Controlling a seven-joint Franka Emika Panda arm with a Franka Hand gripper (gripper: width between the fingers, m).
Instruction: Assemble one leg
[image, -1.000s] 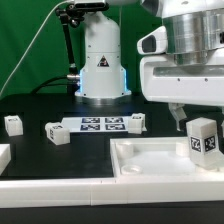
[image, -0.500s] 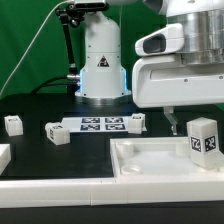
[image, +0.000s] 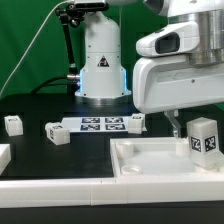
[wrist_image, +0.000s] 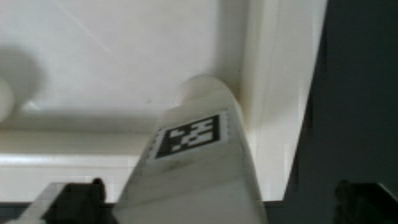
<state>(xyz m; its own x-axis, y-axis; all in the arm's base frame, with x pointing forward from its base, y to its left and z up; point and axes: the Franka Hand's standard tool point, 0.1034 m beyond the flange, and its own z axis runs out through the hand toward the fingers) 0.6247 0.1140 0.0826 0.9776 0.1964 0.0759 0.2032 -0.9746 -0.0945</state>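
A white leg (image: 203, 138) with a black-and-white tag stands upright in the near right corner of the large white tabletop (image: 150, 160). My gripper (image: 185, 124) hangs over it. In the wrist view the leg (wrist_image: 192, 150) rises between my two dark fingertips (wrist_image: 80, 200), with a gap on each side. The gripper (wrist_image: 222, 205) is open and holds nothing. The tabletop's raised rim (wrist_image: 285, 70) runs beside the leg.
Three more white legs lie on the black table: one at the far left (image: 13, 124), one left of the marker board (image: 56, 133), one at its right end (image: 136, 122). The marker board (image: 100, 124) lies before the robot base (image: 100, 60). A white part (image: 3, 155) shows at the left edge.
My gripper has turned in place over the upright leg. The leg has stayed standing in place.
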